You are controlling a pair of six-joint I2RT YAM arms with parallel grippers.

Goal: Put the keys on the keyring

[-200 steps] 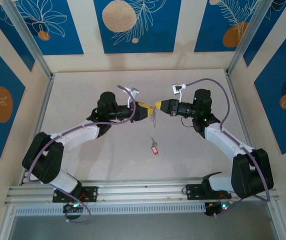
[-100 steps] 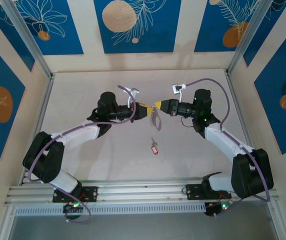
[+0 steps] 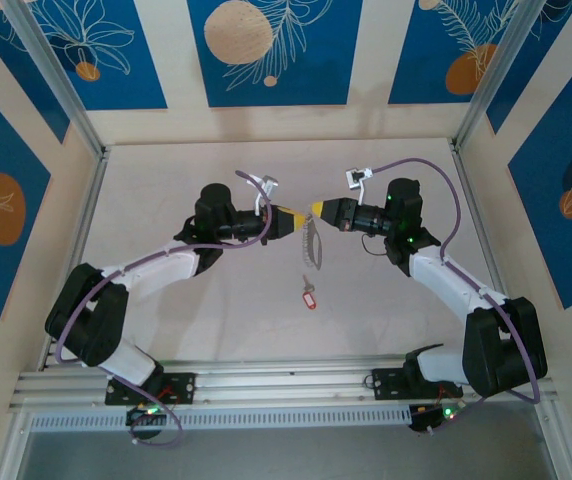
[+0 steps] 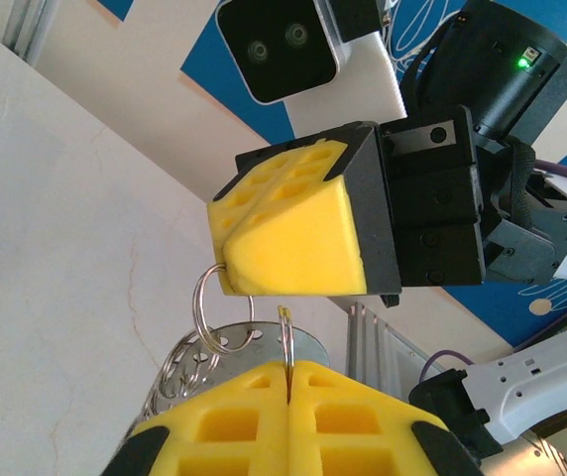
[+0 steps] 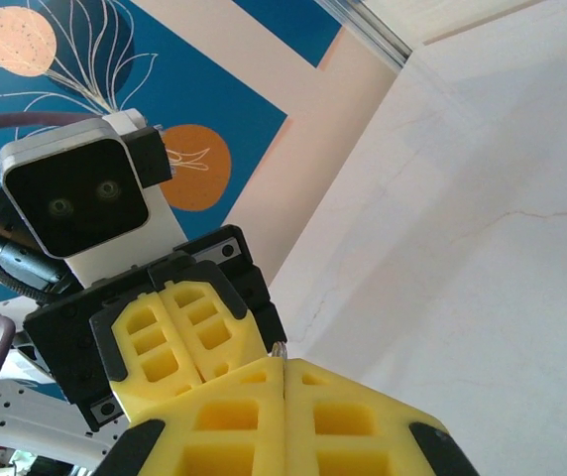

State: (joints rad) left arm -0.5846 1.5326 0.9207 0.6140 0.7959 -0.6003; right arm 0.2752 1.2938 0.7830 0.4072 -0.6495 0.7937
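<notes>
The left jaws and right jaws each clamp shut on the thin grey-silver metal keyring (image 3: 310, 245), steadying it above the middle of the table (image 3: 266, 335) for threading, while the tiny red-tagged silver key (image 3: 309, 296) lies toward the near edge.

Lab robot cell: aluminium frame (image 3: 286, 380), patterned panels (image 3: 266, 50).

A: We're looking at a pale, marble-ish tabletop (image 3: 166, 190), w/ faint veins running thru it.
B: Yep, & we're seeing walls w/ blue panels (image 3: 266, 50) going round it: orange & peach discs, white leaf outlines.
A: We're also noting alu posts (image 3: 58, 85) slanting down to the back corners, L & R.
B: Along the near edge we're spotting a metal rail (image 3: 286, 378), w/ a grey slotted strip (image 3: 266, 418) lying just below it in the top view.
</notes>
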